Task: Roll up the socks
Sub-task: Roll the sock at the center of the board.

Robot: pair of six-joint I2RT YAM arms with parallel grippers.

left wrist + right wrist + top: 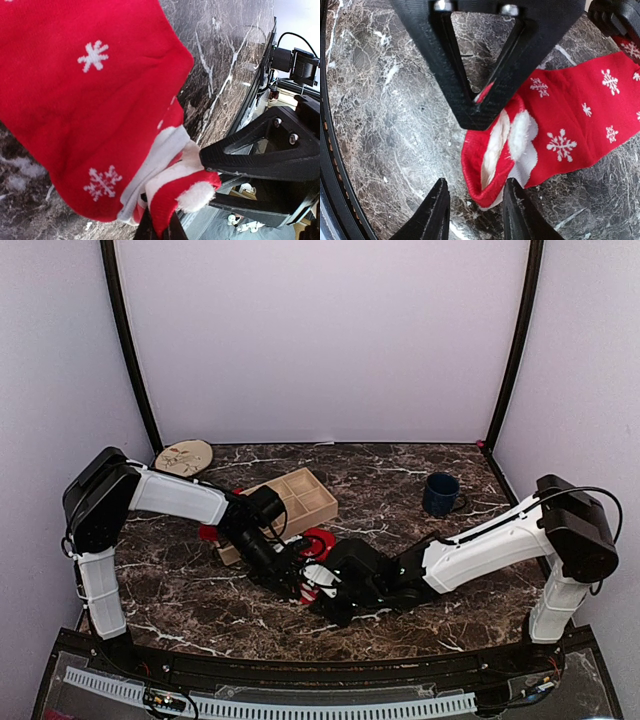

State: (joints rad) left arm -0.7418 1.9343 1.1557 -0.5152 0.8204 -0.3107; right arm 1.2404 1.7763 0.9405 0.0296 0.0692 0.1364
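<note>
From above, both arms reach into the middle of the dark marble table [180,590]. The left gripper [295,578] and the right gripper [325,595] meet almost nose to nose. The sock [318,540] is under them, red with white on it, just in front of a wooden tray [300,498]. A blue mug [440,493] stands well off to the right. A round wooden board [184,456] lies at the back left.

The left wrist camera is nearly half filled by the sock [90,110]. It is a bright red knit with white snowflakes, and its fuzzy white cuff is bunched and turned over at the low end. The left gripper [160,231] is pinched tight on that bunched cuff. A black finger [250,150] of the right gripper sits just beside it.

In the right wrist view the sock [570,125] lies flat on the marble, running off to the upper right. Its cuff is folded back, showing the white lining. The right gripper [475,210] has its fingers a narrow way apart with marble showing between them. The fold sits at their tips and nothing is clamped.
</note>
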